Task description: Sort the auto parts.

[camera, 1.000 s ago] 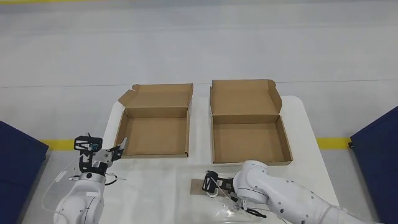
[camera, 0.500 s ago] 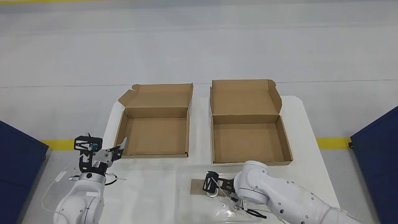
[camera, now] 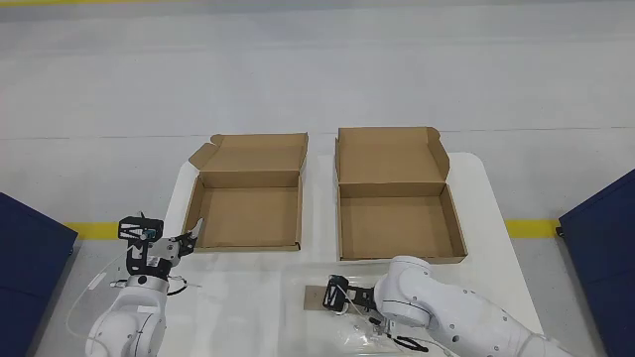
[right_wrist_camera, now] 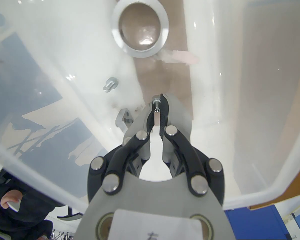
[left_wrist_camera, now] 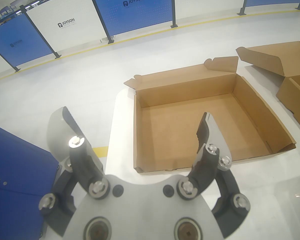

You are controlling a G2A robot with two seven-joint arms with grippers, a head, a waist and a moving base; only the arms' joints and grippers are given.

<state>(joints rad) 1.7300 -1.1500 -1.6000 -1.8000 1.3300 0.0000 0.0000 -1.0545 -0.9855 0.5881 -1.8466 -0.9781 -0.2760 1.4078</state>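
Right gripper point(right_wrist_camera: 158, 106), at 6 o'clock on the white table point(camera: 248, 283), clamps a small silver metal bolt point(right_wrist_camera: 156, 100) inside a glossy translucent plastic tub point(right_wrist_camera: 210, 51). Left gripper point(left_wrist_camera: 135, 113), at 9 o'clock, stands released.

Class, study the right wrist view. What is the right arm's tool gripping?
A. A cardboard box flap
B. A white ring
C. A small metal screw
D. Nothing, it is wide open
C: the right tool is closed on a small metal screw pinched at its tips, while the white ring lies apart from it, farther off in the clear bin.
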